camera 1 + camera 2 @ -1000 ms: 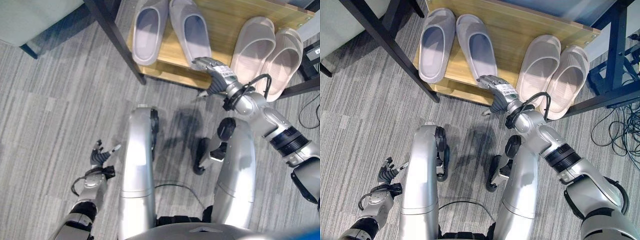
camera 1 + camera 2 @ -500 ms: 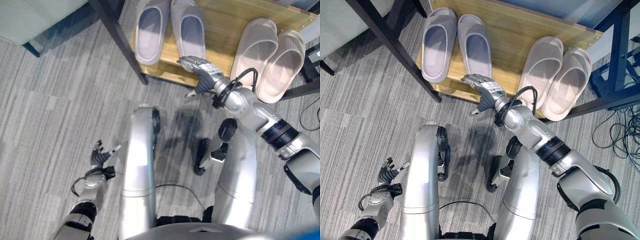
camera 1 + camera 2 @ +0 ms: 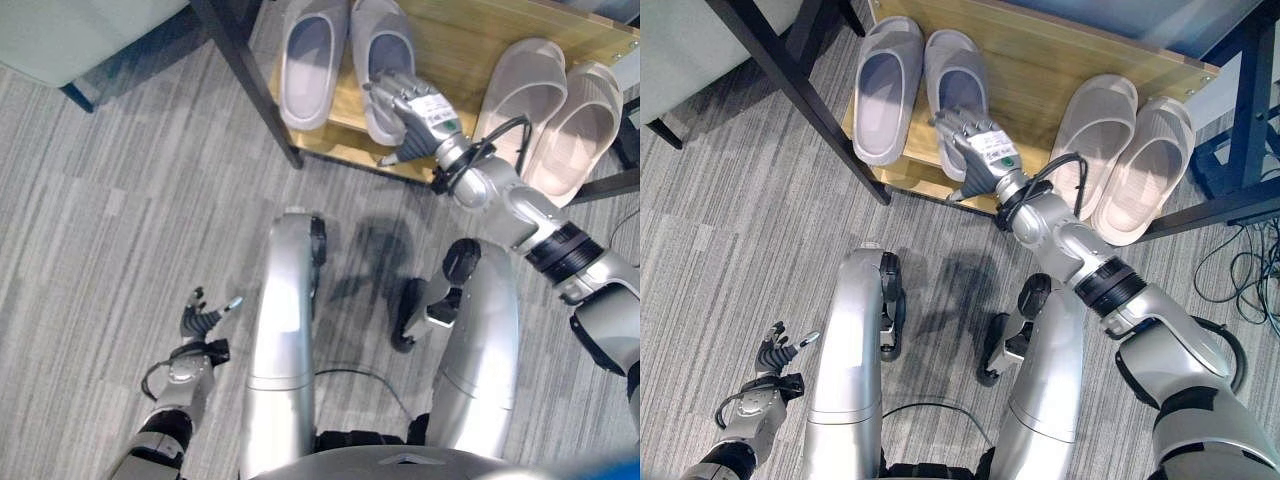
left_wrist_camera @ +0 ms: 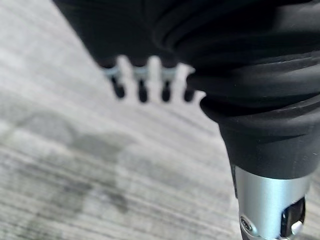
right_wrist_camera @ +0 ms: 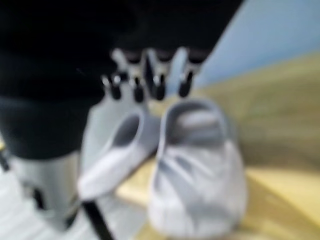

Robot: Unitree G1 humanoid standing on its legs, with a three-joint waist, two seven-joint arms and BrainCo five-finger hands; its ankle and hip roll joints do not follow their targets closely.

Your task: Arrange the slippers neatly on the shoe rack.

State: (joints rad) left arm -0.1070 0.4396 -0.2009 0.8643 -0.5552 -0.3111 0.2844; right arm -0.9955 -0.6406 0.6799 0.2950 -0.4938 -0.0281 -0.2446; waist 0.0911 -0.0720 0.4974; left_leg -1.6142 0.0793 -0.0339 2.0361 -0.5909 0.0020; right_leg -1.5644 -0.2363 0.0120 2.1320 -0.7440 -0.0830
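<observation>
My right hand [image 3: 975, 145], fingers straight, rests over the heel of the right grey foam slipper [image 3: 958, 88] on the wooden shoe rack shelf [image 3: 1040, 70]; left hand [image 3: 200, 325] hangs relaxed.

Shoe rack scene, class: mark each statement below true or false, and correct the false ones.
1. Two pairs of slippers sit on the wooden shelf. True.
2. The grey pair lies to the right of the beige pair. False: the grey pair is on the left.
3. The right hand reaches over the heel end of a grey slipper. True.
4. The left hand holds a slipper. False: it hangs low over the carpet, holding nothing.
5. A beige slipper lies on the carpet. False: both beige slippers rest on the shelf.
</observation>
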